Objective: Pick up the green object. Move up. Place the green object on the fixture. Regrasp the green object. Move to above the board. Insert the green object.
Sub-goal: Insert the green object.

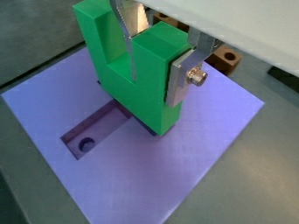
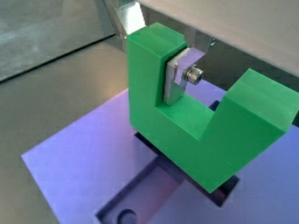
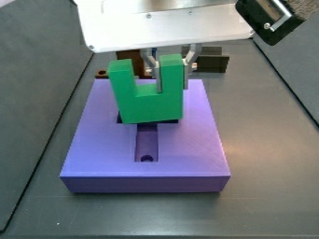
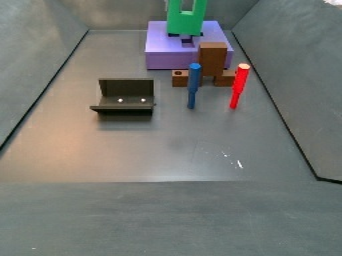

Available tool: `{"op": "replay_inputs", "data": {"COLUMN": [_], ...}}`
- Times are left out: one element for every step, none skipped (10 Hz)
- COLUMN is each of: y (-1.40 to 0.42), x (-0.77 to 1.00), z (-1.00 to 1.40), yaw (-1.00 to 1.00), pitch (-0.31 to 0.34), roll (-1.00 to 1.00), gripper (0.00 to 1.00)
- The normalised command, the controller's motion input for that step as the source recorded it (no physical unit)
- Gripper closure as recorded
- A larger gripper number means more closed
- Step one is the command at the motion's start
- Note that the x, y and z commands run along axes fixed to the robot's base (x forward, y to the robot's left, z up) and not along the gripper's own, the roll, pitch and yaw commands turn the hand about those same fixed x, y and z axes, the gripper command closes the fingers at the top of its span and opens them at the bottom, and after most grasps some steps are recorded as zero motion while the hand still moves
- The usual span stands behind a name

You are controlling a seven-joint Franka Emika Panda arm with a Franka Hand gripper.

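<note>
The gripper (image 1: 156,54) pinches one prong of the green object (image 3: 147,93), holding it prongs-up with its base just above the board (image 3: 187,149) recess.

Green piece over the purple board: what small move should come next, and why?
Probably a small shift to line the piece up, then a short push down. The gripper grips one prong of the green piece, whose base already sits at the mouth of the recess in the board. In both wrist views most of the piece's body stands above the board's top face, so the piece looks not fully seated, a little tilted and off to one side.
</note>
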Motion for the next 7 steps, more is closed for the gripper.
{"op": "replay_inputs", "data": {"y": [-0.07, 0.0, 0.0, 0.0, 0.0, 0.0, 0.0], "x": [-0.13, 0.04, 0.14, 0.13, 0.19, 0.35, 0.21], "z": [-0.07, -0.16, -0.13, -0.11, -0.07, 0.18, 0.0], "yaw": [0.05, 0.0, -0.03, -0.05, -0.04, 0.0, -0.01], "pitch": [0.0, 0.036, 0.106, 0.114, 0.137, 0.24, 0.167], "roll": [0.06, 0.04, 0.11, 0.13, 0.15, 0.21, 0.19], "gripper": [1.0, 1.0, 1.0, 1.0, 1.0, 1.0, 1.0]}}
